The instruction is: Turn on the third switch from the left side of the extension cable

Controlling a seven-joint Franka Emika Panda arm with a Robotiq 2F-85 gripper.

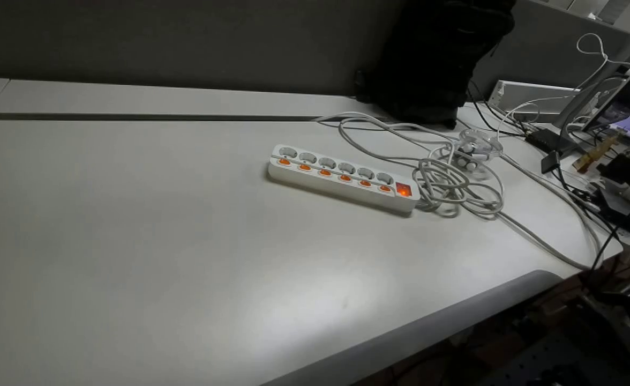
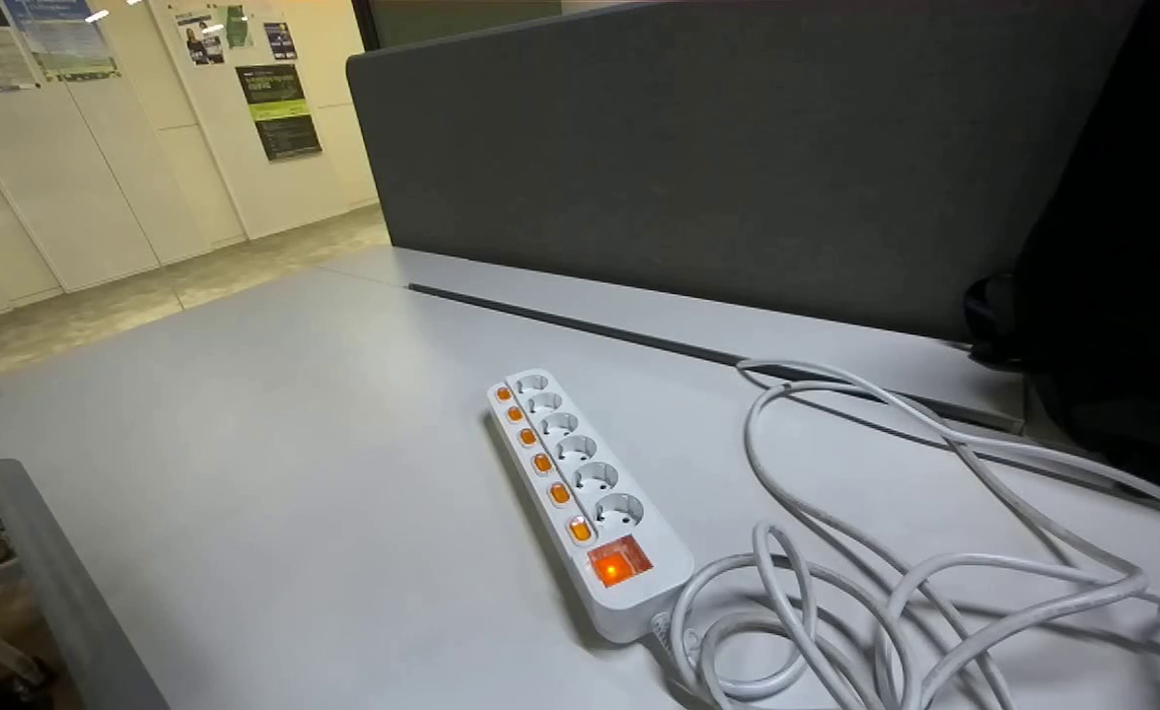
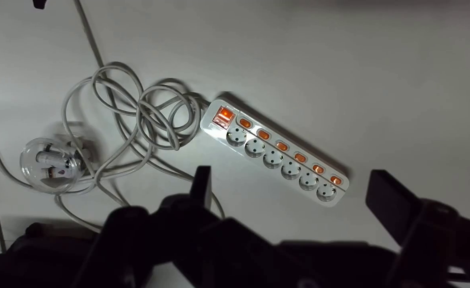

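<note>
A white extension cable strip (image 1: 342, 185) lies on the desk, with several sockets and a row of orange switches. It also shows in an exterior view (image 2: 555, 537) and the wrist view (image 3: 261, 168). The third switch, counted from the end away from the cord, shows in both exterior views (image 1: 324, 172) (image 2: 528, 436) and the wrist view (image 3: 300, 157); it shows no clear glow. The large red main switch (image 3: 224, 117) at the cord end glows. My gripper (image 3: 291, 180) is open and empty, its fingers wide apart, above the desk and clear of the strip. It is not seen in the exterior views.
A tangled white cord (image 1: 449, 179) lies beside the strip's main-switch end. A clear dome-shaped object (image 3: 51, 165) lies among the cord loops. A black backpack (image 1: 438, 59) stands against the grey partition (image 2: 679, 158). Monitor, cables and small devices crowd an exterior view's right side.
</note>
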